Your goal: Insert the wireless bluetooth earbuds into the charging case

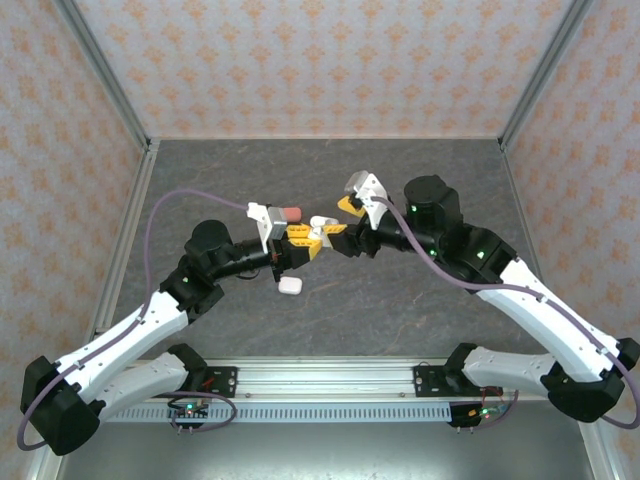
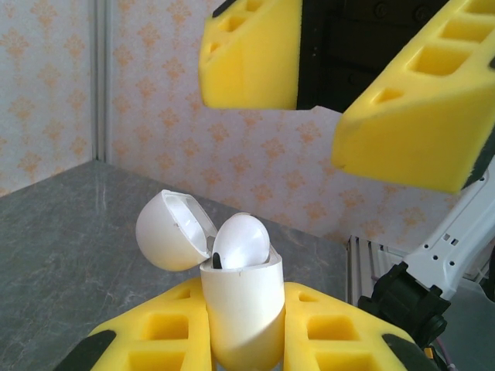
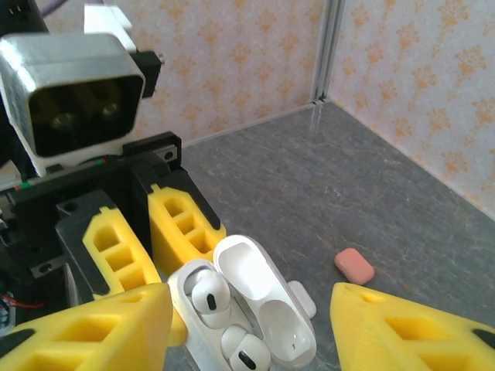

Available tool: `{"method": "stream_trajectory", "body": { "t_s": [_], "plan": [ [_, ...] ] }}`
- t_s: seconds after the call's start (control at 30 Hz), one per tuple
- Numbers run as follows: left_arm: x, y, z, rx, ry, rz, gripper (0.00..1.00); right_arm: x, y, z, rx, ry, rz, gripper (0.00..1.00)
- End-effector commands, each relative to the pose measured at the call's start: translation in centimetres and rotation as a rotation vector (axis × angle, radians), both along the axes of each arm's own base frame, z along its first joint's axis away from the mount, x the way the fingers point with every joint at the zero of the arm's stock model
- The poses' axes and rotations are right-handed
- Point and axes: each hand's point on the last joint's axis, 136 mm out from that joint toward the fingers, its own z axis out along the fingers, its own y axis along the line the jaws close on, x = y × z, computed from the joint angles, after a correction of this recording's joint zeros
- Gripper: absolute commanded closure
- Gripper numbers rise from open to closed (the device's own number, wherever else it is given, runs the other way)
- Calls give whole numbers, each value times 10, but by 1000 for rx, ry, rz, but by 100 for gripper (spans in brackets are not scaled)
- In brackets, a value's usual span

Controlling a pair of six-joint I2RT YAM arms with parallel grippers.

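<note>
Left wrist: left fingers (image 2: pixel 124 338) clamp the white charging case (image 2: pixel 246 309) upright above the worktop (image 2: pixel 54 232), lid (image 2: pixel 172 232) flipped back. Right fingers (image 2: pixel 255 54) are spread and empty, just above it. Both earbuds (image 3: pixel 210 295) sit in the sockets, though one looks proud. Suggest pressing it straight down with one fingertip, staying clear of the lid hinge, and keeping the left grip firm.
</note>
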Motion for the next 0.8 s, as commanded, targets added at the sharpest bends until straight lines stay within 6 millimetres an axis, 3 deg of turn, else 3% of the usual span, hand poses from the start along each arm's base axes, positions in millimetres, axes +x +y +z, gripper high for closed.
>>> {"method": "stream_trajectory", "body": {
  "t_s": [0.0,0.17,0.3,0.5,0.77],
  "plan": [
    [-3,0,27,-47,-85,-3,100,-2,-11,23,77,26,-29,33],
    [-3,0,29,-54,-93,-6,100,-2,-23,23,153,126,-31,1],
    [-4,0,32,-61,-97,-11,100,1,-22,10,207,274,-5,1],
    [-5,-1,32,-59,-95,-16,100,-1,2,-15,215,437,98,1],
    [-4,0,29,-57,-87,-9,100,-14,17,-11,241,493,235,1]
  ]
}}
